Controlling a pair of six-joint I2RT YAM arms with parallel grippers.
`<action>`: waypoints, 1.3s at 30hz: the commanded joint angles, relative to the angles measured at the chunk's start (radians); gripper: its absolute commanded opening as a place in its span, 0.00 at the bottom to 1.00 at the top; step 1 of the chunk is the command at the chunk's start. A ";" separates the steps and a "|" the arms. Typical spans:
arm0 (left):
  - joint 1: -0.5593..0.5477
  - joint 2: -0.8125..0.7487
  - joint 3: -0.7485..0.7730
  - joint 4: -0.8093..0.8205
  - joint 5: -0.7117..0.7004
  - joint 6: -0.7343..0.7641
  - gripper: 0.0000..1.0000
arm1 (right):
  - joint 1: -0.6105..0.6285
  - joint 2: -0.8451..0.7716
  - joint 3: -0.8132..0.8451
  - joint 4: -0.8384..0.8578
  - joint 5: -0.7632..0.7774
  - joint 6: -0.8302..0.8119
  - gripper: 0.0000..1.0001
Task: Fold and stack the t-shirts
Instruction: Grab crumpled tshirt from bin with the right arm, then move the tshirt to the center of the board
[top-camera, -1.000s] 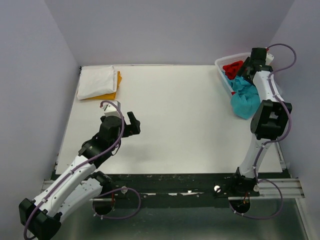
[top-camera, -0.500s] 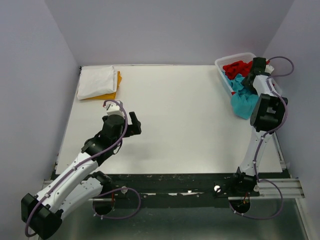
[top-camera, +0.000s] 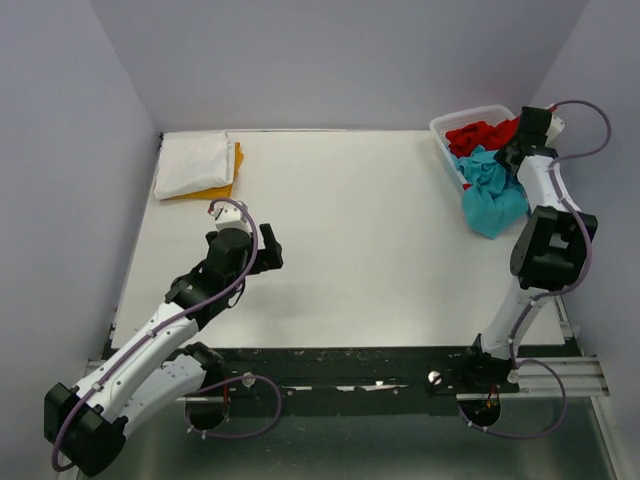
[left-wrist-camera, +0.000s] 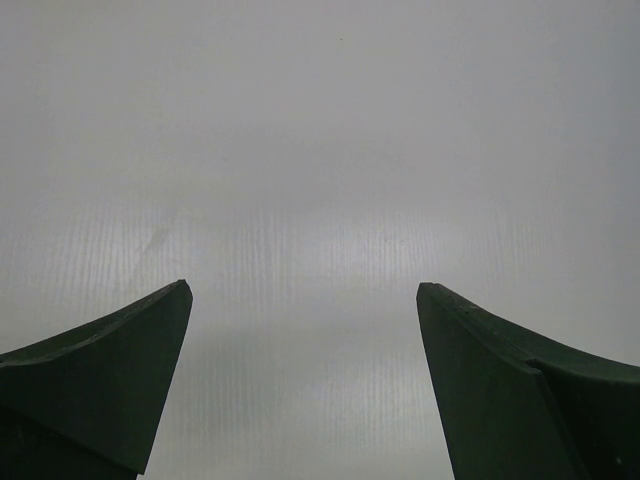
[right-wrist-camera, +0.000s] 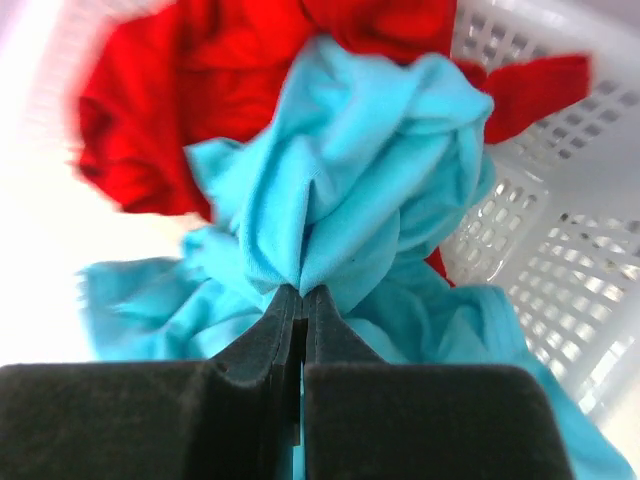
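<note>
right tool (right-wrist-camera: 302, 294) clamped on a fold of turquoise shirt (right-wrist-camera: 350, 190), cloth bunched right at its tips; red shirts (right-wrist-camera: 200, 90) just beyond, in basket (right-wrist-camera: 565, 250). left tool (left-wrist-camera: 303, 290) spread wide above bench (left-wrist-camera: 320, 130).

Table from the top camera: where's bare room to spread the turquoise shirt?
The broad middle of the table, between the left gripper and the basket, is bare. Crowded: the far-left corner holds the white t-shirt on the orange t-shirt. Far right, the turquoise t-shirt spills from the basket, held by the right gripper.
</note>
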 joint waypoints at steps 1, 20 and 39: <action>0.006 -0.023 0.012 0.026 -0.017 0.000 0.98 | -0.002 -0.261 -0.083 0.205 -0.032 -0.011 0.01; 0.012 -0.126 -0.011 0.010 0.000 -0.033 0.99 | 0.046 -0.576 0.096 0.356 -0.680 0.069 0.01; 0.013 -0.277 -0.044 -0.183 0.100 -0.196 0.98 | 0.590 -0.682 -0.184 0.243 -0.587 0.067 0.01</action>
